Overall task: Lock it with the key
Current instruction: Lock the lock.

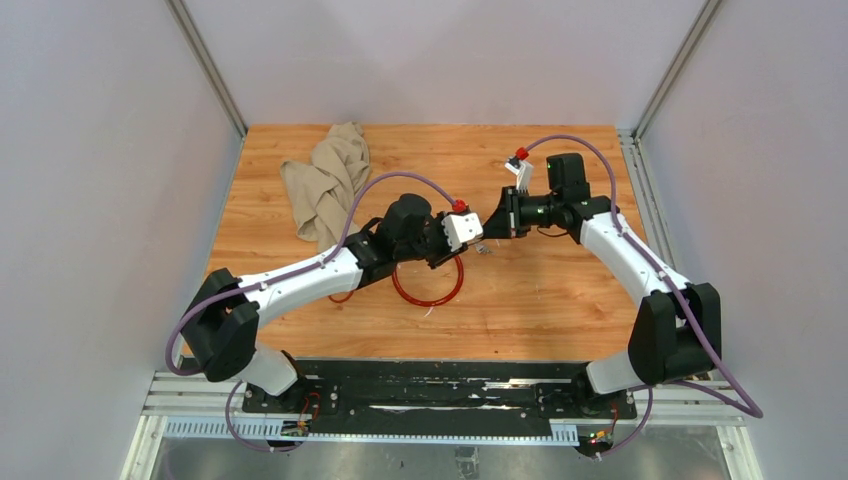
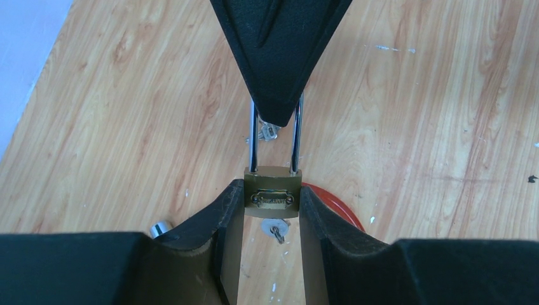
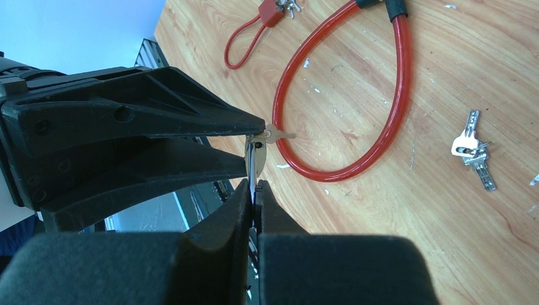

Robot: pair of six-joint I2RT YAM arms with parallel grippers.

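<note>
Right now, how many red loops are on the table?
2: big thick loop mid-table; thin loop with a red tag beside it. Others may be hidden.

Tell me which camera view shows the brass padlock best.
Left wrist: the padlock faces the camera, body and shackle plain. Right wrist shows only a thin edge. In top external it is too small to make out.

Light: bright, even, from overhead; soft faint shadows lay under the arms (image 1: 300,275) on the wooden table (image 1: 560,290).
Glare: thin highlights ran down the brass padlock (image 2: 273,190) shackle; a glossy streak lined the red cable loop (image 3: 402,76).
Focus: close black fingers (image 2: 356,254) were soft and featureless; wood grain was crisp.
Colour: wrist views rendered the walls (image 3: 95,32) pale blue.
</note>
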